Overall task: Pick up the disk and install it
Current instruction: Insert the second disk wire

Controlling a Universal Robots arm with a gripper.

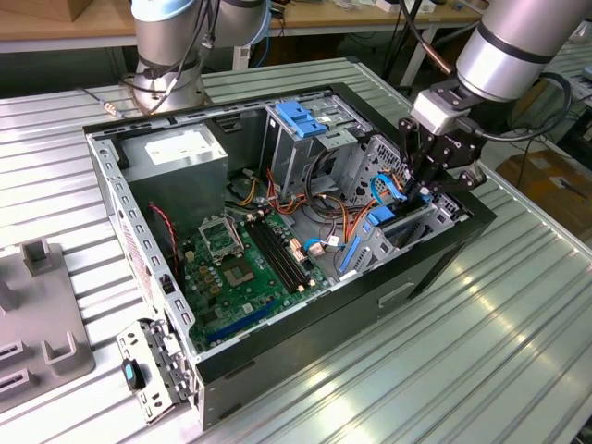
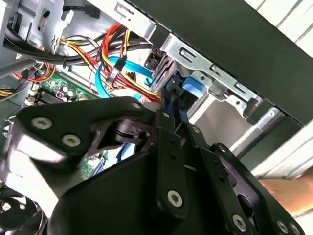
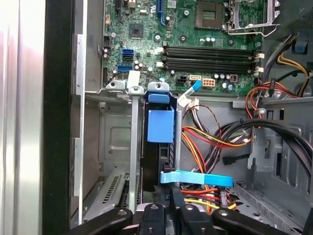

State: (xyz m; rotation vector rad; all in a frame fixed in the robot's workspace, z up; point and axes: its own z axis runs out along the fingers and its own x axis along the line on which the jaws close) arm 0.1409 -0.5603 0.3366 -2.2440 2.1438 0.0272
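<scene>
The disk (image 3: 160,142) is standing on edge inside a drive bay (image 3: 128,147) at the front corner of the open computer case (image 1: 435,268), its blue carrier showing in the first wrist view between the bay's grey metal walls. The gripper (image 1: 424,190) is reaching down onto it from above, and in both wrist views its black fingers (image 2: 172,161) are sitting narrow and close together around the carrier's blue edge, apparently gripping it. The arm (image 1: 518,46) is coming in from the exterior view's right, wrist bent downward over the case. Beside the bay, a motherboard (image 1: 245,264) and bundled coloured wires (image 3: 215,137) are lying in the case. The case is resting on a ribbed metal table (image 1: 499,333), with a workshop behind
</scene>
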